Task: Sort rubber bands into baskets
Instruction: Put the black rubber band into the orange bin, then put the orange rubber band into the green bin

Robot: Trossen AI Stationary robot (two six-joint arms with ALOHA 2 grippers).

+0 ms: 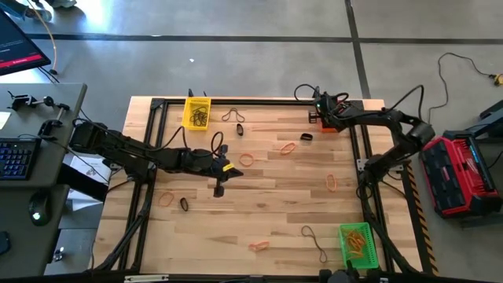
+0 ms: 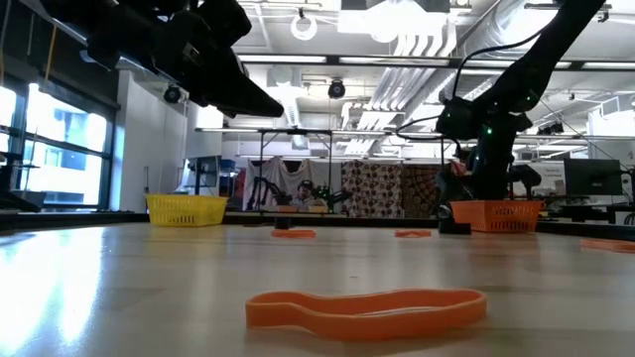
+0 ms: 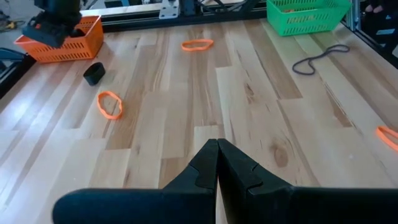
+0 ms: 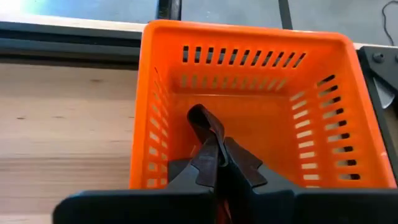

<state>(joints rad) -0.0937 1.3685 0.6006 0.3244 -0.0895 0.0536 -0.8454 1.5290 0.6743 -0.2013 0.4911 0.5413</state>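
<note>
Right end effector [image 4: 214, 163] over orange basket [image 4: 161, 124]

Wooden worktop [image 1: 267, 212] sits within a black metal frame [image 1: 259, 102]. A red and black case [image 1: 460, 174] lies on the floor right of it. A keyboard [image 1: 16, 157] and a monitor [image 1: 20, 43] occupy the desk to the left.

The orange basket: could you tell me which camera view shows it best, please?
The right wrist view: the orange basket fills the frame, its mesh walls and inside clear. The high view hides most of it under the right arm; the low and left wrist views show it small and far off.
</note>
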